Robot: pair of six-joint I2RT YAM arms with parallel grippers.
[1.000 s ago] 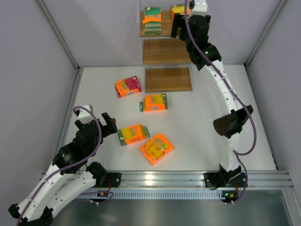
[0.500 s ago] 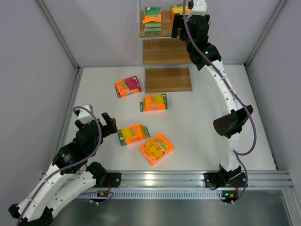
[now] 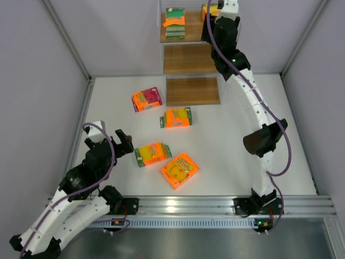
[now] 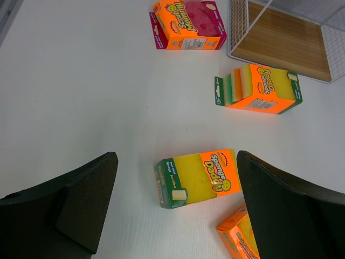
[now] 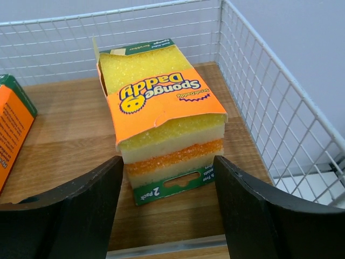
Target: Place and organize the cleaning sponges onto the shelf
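**Sponge tidy-up about a third done**

At the top of the frame, the shelf (image 3: 191,59) carries two packs on its top board: a green-and-orange pack (image 3: 174,22) and, at the right end, a yellow pack (image 5: 161,102). The right end effector (image 5: 167,162) reaches in with its fingers hard beside the yellow pack; whether they clamp it cannot be told. A pink pack (image 3: 146,99) and three orange packs (image 3: 177,117) (image 3: 153,154) (image 3: 179,170) lie loose mid-frame on the worktop (image 3: 215,151). At lower left, the left end effector (image 3: 124,141) hovers wide apart and empty.
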